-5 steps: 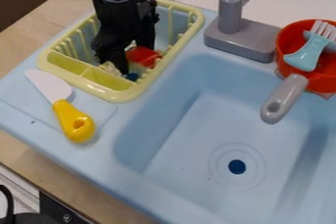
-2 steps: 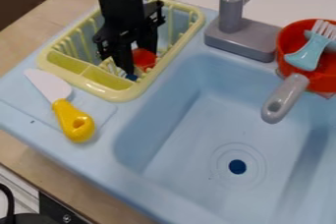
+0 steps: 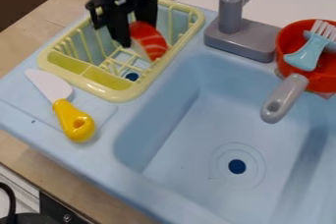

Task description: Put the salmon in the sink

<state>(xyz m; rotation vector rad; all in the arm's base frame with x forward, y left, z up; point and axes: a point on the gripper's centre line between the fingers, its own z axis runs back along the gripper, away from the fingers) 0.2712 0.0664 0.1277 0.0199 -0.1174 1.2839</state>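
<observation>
The black gripper [image 3: 136, 34] hangs over the yellow dish rack at the upper left, shut on the salmon [image 3: 150, 40]. The salmon is red-orange with pale stripes and is held tilted between the fingers, above the rack's floor. Its upper end is partly hidden by the gripper. To the right and lower in view lies the light blue sink [image 3: 190, 134], its basin holding a dark round drain.
The rack [image 3: 121, 95] has raised walls beside the basin. A yellow-handled toy knife [image 3: 72, 120] lies on the left ledge. The grey faucet [image 3: 239, 39] stands behind the basin. At the right, a red pan [image 3: 322, 78] holds a light blue fork [image 3: 308, 53].
The gripper has risen from low inside the rack, and the salmon has come up with it. More of the salmon and of the rack's floor now shows.
</observation>
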